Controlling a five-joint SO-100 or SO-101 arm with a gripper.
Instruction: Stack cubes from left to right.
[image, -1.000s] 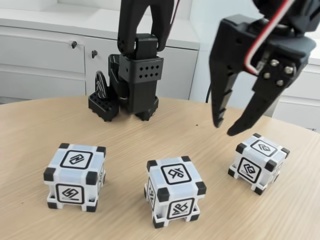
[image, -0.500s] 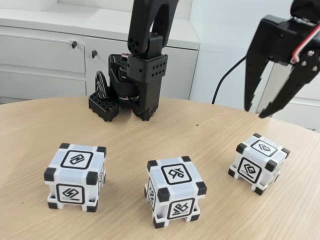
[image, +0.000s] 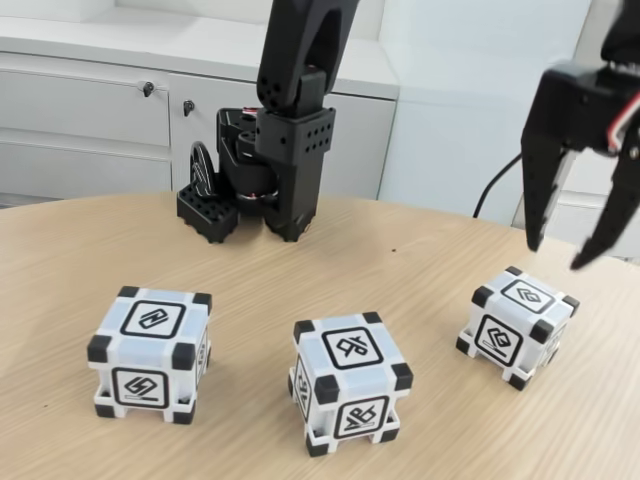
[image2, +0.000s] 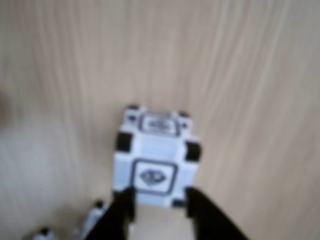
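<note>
Three white cubes with black corners stand in a row on the wooden table in the fixed view: a left cube (image: 150, 355), a middle cube (image: 350, 382) and a right cube (image: 517, 325). All three stand apart from one another. My black gripper (image: 556, 255) hangs open in the air above and slightly behind the right cube, holding nothing. The blurred wrist view looks down on one cube (image2: 156, 157), and the gripper (image2: 159, 200) stands open at the bottom edge, its fingertips just short of the cube's near face.
The arm's black base (image: 262, 175) stands at the back of the round table (image: 420, 260). White cabinets (image: 90, 110) run behind it. Part of another cube (image2: 92, 220) shows at the wrist view's lower left.
The open gripper has swung to the right, from left of the right cube to above and slightly behind it. The cubes have not moved.
</note>
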